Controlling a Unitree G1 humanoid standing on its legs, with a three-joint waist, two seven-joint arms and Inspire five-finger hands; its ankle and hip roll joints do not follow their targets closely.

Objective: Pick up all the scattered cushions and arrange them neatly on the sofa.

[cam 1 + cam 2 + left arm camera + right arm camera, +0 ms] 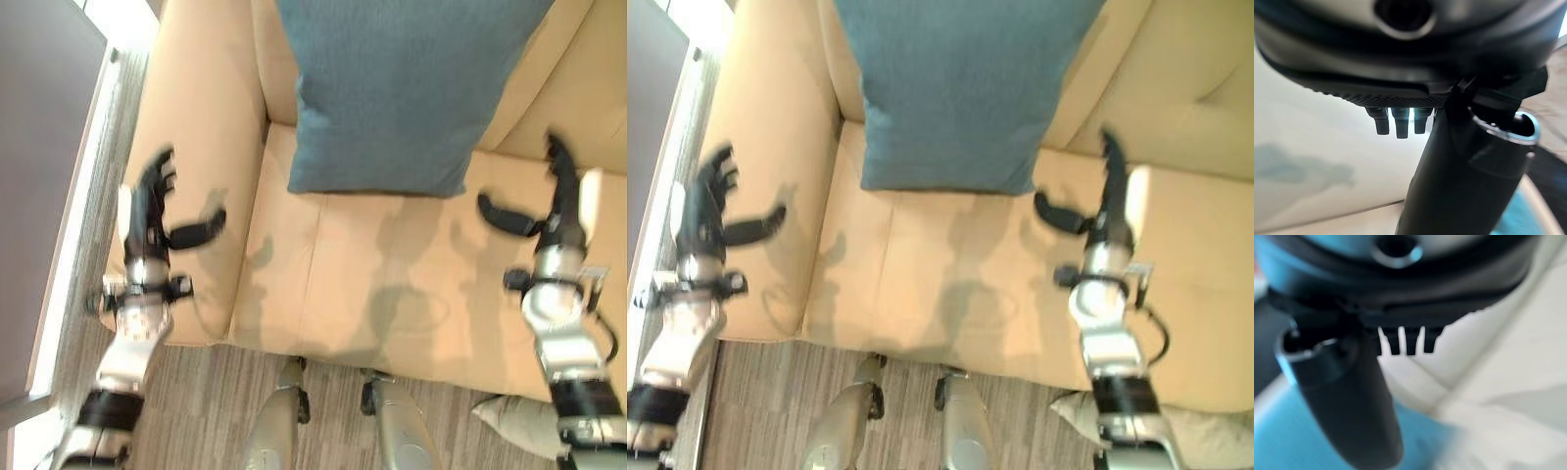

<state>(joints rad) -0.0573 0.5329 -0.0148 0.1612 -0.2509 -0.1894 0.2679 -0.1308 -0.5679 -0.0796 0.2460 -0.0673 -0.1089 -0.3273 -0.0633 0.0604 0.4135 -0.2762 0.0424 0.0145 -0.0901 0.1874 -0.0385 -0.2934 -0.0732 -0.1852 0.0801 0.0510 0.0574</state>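
Progress: one teal-blue square fabric cushion [402, 93] stands upright against backrest of tan leather sofa [392, 284], top centre of frame. Pale grey cushion [524, 421] lies on floor, lower right — left to do. Left hand [152, 211] over armrest, right hand [558, 201] beside blue cushion; both w/ fingers straight, thumbs out, holding nothing.

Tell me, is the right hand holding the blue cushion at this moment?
No, the right hand is open and apart from the blue cushion, which leans against the sofa backrest.
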